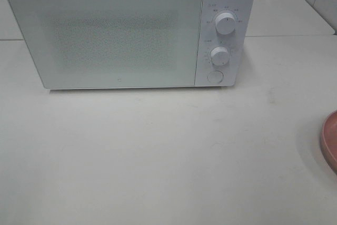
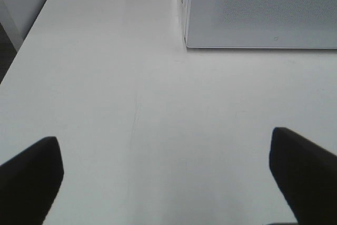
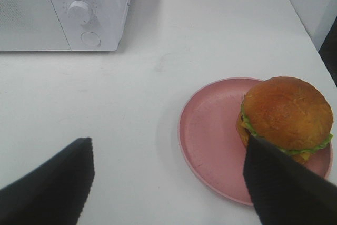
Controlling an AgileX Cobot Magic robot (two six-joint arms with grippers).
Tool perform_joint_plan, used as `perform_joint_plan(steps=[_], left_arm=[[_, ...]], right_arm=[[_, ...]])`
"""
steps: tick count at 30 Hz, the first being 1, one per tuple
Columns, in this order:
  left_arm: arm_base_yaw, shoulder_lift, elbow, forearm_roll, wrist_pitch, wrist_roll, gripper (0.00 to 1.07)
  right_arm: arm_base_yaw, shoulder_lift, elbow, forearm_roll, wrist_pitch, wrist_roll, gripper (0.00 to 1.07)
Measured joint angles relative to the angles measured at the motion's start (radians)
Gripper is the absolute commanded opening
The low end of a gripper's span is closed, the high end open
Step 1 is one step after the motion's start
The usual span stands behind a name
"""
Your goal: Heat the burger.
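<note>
Exterior high view shows the white microwave at the back of the bench with its door closed, and only the edge of the pink plate at the right side. The burger sits on this plate, toward one side of it, well apart from the microwave. The left end effector is spread wide over bare bench and holds nothing. The right end effector is also spread and empty, with one finger just beside the burger.

The door probably must be opened first, perhaps with the round button under the two knobs. It is better to press it straight, without pushing the microwave back. The bench in front gives much free room for the door to swing. The plate lies near the right border, so the right arm should lift with care.
</note>
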Motion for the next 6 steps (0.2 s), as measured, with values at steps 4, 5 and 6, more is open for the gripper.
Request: perform_joint_plan(steps=[4,5,6], left_arm=[[0.0,0.0,0.0,0.0,0.0,0.0,1.0],[0.0,0.0,0.0,0.0,0.0,0.0,1.0],[0.0,0.0,0.0,0.0,0.0,0.0,1.0]], right_arm=[[0.0,0.0,0.0,0.0,0.0,0.0,0.76],[0.0,0.0,0.0,0.0,0.0,0.0,0.76],[0.0,0.0,0.0,0.0,0.0,0.0,0.76]])
